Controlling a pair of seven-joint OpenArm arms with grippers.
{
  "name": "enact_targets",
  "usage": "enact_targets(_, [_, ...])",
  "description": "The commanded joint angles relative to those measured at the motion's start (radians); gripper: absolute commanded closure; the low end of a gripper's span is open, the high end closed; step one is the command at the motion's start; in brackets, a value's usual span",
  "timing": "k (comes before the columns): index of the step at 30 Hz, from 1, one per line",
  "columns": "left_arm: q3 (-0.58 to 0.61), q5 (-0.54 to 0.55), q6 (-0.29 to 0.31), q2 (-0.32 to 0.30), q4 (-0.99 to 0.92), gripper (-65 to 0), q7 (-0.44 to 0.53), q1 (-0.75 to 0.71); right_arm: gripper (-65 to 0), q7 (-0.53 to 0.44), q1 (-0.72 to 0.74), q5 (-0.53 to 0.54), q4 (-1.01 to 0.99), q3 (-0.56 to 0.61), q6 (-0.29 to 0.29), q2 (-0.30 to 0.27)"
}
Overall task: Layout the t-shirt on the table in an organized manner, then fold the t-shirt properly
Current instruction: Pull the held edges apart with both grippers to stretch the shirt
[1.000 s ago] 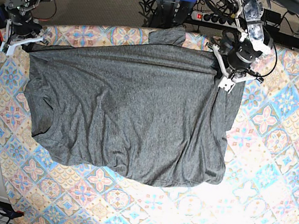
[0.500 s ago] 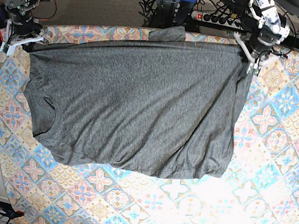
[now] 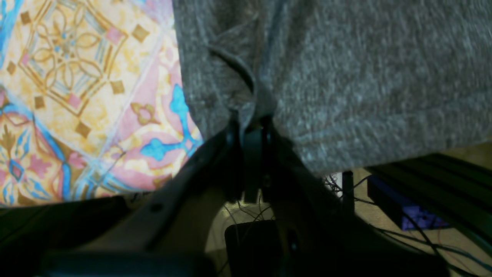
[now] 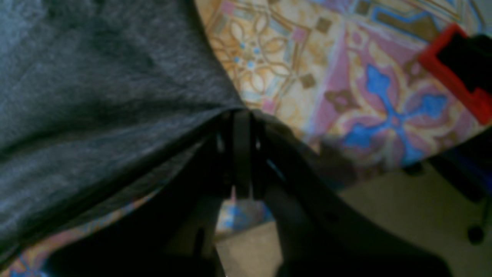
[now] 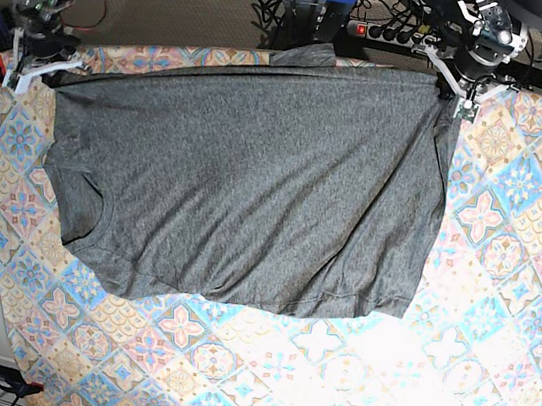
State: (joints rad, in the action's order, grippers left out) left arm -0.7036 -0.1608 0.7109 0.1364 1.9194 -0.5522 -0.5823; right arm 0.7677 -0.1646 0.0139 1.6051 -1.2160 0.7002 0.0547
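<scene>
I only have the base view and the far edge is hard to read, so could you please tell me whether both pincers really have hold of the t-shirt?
Observer: Yes. In the left wrist view the left pincer is shut on a bunched fold of the t-shirt.
Operator: Thank you. And the right one?
Observer: The right pincer is shut on the shirt's edge, with cloth pulled into taut creases towards it.
Operator: Anything near it?
Observer: A red and black object sits at the table edge beside it.
</scene>
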Motion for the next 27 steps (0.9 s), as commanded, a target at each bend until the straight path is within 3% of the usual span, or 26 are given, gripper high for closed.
enact_targets(1, [-0.011, -0.023, -0.013, 0.001, 0.013, 0.0, -0.012, -0.009, 0.0, -0.049, 0.004, 0.008, 0.03, -0.006, -0.012, -0.017])
enact_targets(8, [-0.009, -0.023, -0.013, 0.002, 0.042, 0.0, -0.012, 0.003, 0.0, -0.084, 0.004, 0.008, 0.085, -0.003, -0.012, 0.027])
enact_targets(22, [-0.009, -0.036, -0.013, 0.021, 0.111, 0.0, -0.018, 0.089, 0.0, -0.089, 0.009, 0.008, 0.091, -0.002, -0.012, 0.029])
enact_targets(27, [-0.009, -0.141, -0.013, 0.021, 0.111, 0.0, -0.019, 0.166, 0.0, -0.086, 0.035, 0.007, 0.091, 0.017, -0.012, 0.027])
